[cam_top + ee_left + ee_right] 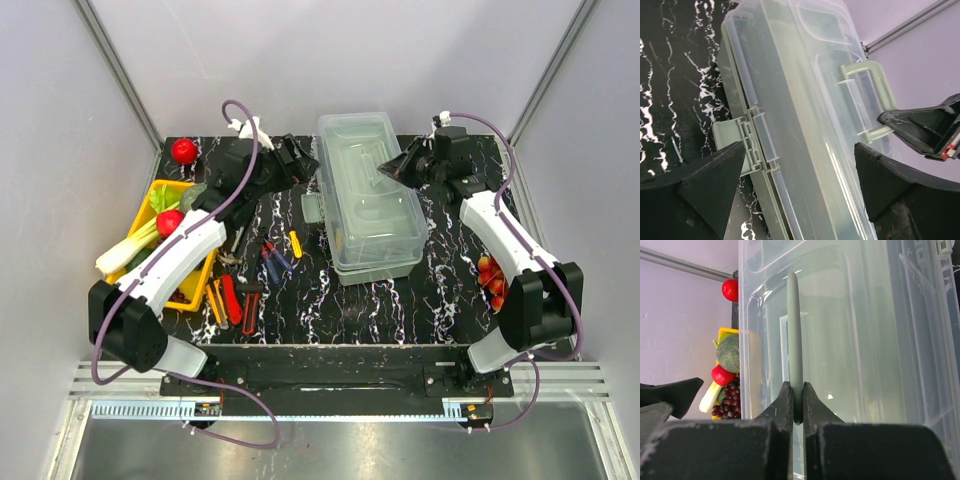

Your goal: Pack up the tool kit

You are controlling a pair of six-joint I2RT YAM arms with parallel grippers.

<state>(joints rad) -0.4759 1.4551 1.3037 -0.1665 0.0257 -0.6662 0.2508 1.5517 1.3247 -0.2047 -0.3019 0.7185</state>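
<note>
1. The toolbox (375, 215) sits mid-table (440, 290) with its long side running away from the arms and its clear lid (805, 75) down.
2. The hand tools (250, 275) lie loose on the table left of the box, between it and the yellow tray (158, 190). None are packed yet.
3. The right gripper (796, 400) is pinched tight on the thin grey-green handle (794, 330) on top of the lid, with the jaws closed flat against both faces of it.
4. The left gripper (799, 150) has its jaws spread wide and holds nothing. It hovers just beside the box's left side wall, in line with the side latch (732, 142).
5. The latch tab sticks out from the wall and looks unclipped, though I can't be sure from this angle.
6. Step in hand is probably opening the lid so the tools can go in.
7. To do it well, lift the handle along an arc about the hinge edge. A straight pull up risks dragging the whole box.
8. The pinch sits low on a thin bar, so go slow or it may slip out.
9. Use the left gripper to steady the base wall, or to free the latch if it catches, and keep it clear of the lid's swing.
10. Watch that the box doesn't slide toward the tools.
</note>
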